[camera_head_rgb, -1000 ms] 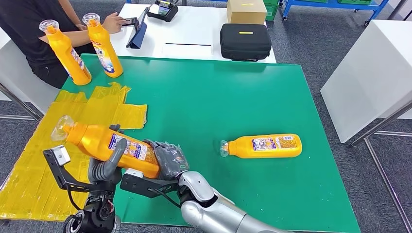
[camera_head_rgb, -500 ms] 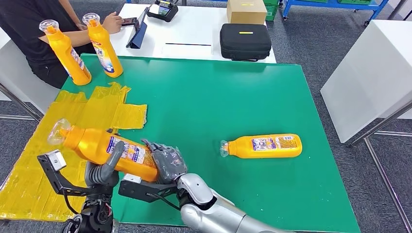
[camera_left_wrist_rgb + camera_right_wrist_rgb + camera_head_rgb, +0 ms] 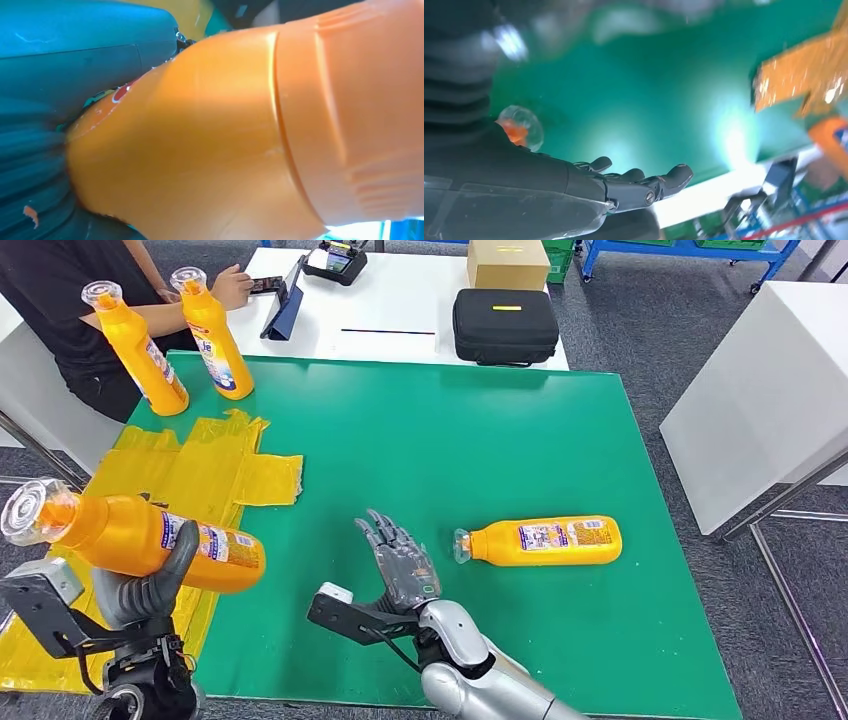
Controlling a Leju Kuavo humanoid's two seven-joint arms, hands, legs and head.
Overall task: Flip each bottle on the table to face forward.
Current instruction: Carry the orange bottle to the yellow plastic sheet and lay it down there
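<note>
Bare green mat [image 3: 470, 450] seems passable; lying bottle [image 3: 540, 541] blocks the near-right.

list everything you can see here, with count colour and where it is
held bottle: 1, orange, in left hand, off the table
lying bottle: 1, orange, on its side mid-table
standing bottles: 2, orange, far left corner
table: 1, green
plastic sheet: 1, yellow, left side
case: 1, black, white table behind
box: 1, brown, behind case
person: 1, dark shirt, far left
left hand: grips bottle
right hand: spread, over table
</note>
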